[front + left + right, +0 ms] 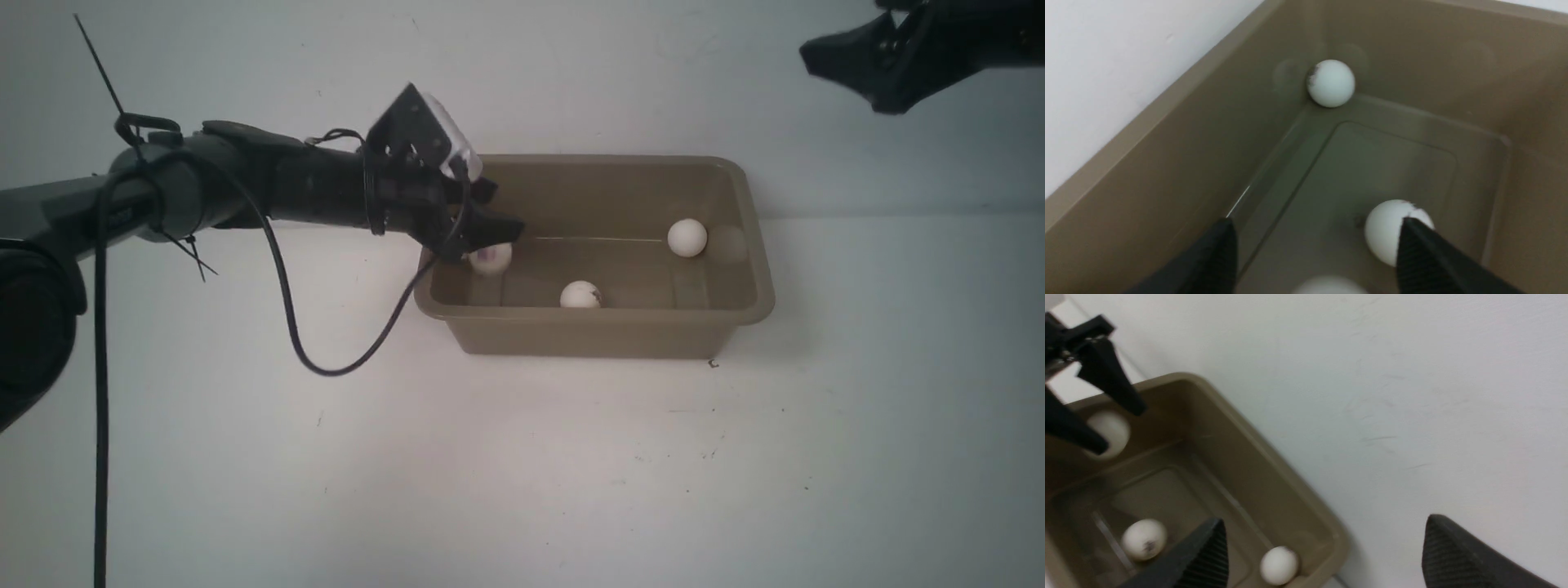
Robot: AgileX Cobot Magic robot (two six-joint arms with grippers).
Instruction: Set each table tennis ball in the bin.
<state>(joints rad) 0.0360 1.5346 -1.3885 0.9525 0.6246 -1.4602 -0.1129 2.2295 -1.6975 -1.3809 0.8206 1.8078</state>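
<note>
Front view: the bin (755, 278) sits at the back edge of the tabletop (522, 474), about midway along it, and all three balls are inside it. The left gripper (498, 208) reaches over the bin's left end. Its jaws stand apart and grip nothing. The left ball (490, 258) is just under its lower finger, by the bin's left wall. From here I cannot tell whether that ball touches the finger or rests on the floor yet. The middle ball (580, 295) lies a little clear of the bin's near wall, about halfway along. The right ball (687, 238) lies in the far right corner, well apart from the other two.

In the left wrist view the two fingers are spread wide over the bin floor. The left ball is a blurred white shape between and below them, clear of both pads. One finger hides part of the middle ball.

The right gripper (845, 77) hangs high beyond the bin's right end, off to the right. The right wrist view shows its jaws wide apart and empty.
</note>
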